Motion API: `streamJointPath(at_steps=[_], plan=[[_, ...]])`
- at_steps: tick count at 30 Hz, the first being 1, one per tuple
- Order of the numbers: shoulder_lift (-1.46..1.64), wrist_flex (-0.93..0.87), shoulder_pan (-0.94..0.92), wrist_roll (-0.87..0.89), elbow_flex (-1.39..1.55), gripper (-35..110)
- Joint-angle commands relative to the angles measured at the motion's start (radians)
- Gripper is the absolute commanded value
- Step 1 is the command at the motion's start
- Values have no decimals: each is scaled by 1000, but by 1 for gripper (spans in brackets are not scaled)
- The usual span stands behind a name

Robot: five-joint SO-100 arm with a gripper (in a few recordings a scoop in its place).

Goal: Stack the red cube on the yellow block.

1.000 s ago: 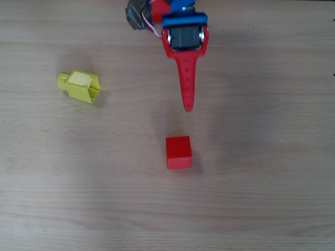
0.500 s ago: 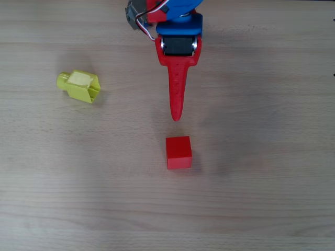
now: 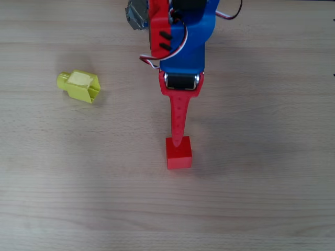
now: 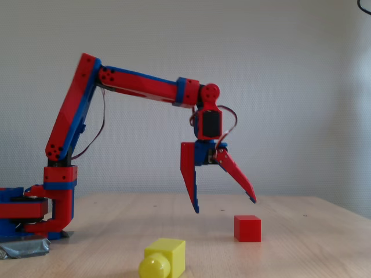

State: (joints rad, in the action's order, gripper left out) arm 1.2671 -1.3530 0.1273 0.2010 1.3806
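The red cube (image 3: 179, 156) (image 4: 247, 228) rests on the wooden table, right of centre in the fixed view. My gripper (image 3: 178, 118) (image 4: 225, 205) hangs open above the table, its jaws spread wide. In the fixed view the long outer finger (image 4: 239, 176) ends just above the cube, clear of it, and the other finger points down to the cube's left. From overhead, that long finger's tip overlaps the cube's far edge. The yellow block (image 3: 81, 86) (image 4: 165, 258) lies apart, far to the left in the overhead view, its round stub pointing left.
The arm's base (image 4: 35, 217) is taped down at the left of the fixed view. The wooden tabletop (image 3: 261, 183) stretches around both blocks with nothing else on it.
The gripper has advanced down the overhead picture toward the red cube; its finger tip went from well short of the cube to overlapping its far edge. Both blocks stayed put.
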Motion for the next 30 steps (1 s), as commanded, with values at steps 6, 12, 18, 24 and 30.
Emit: streamJointPath(at_steps=[6, 12, 18, 24, 30], plan=[[-138, -66, 25, 12, -250, 50], [-169, -44, 25, 11, -267, 50], [-179, 17, 20, 14, -244, 40], [-173, 107, 18, 11, -183, 27], [-144, 172, 25, 11, -120, 19]])
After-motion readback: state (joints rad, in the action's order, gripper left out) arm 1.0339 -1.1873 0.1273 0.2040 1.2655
